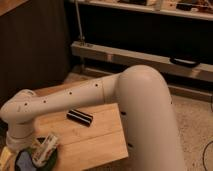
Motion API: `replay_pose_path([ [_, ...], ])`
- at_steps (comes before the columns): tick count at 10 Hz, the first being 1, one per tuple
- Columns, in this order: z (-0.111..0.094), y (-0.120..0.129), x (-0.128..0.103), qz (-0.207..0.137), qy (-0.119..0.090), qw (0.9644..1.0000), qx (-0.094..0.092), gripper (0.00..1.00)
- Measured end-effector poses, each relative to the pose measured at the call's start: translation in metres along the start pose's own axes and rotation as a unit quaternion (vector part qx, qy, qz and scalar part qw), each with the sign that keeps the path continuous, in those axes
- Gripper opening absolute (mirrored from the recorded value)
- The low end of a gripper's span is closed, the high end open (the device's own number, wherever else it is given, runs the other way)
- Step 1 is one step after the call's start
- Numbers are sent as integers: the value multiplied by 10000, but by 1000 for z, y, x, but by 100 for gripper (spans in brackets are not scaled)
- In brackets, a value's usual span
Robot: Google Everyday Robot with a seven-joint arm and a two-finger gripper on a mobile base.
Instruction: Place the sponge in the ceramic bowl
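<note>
At the table's front-left corner, the green ceramic bowl (50, 161) is partly covered by a pale printed packet lying in it. A dark blue patch, the sponge (22, 161), shows low at the packet's left, at or over the bowl's left side. Whether the gripper still touches it cannot be made out. The white arm (75, 97) reaches in from the right and hides the table's left edge.
A black bar with light stripes (80, 117) lies mid-table on the wooden table (100, 137). Something yellow (4, 156) sits at the far left edge. Behind are a dark wall, a metal rail (130, 57) and speckled floor to the right.
</note>
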Motion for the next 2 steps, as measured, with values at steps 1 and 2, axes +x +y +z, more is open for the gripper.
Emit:
replay_pose_path([
  [1,0,-1,0,-5,-2,10000,0,80],
  [2,0,0,0,-3,0,10000,0,80],
])
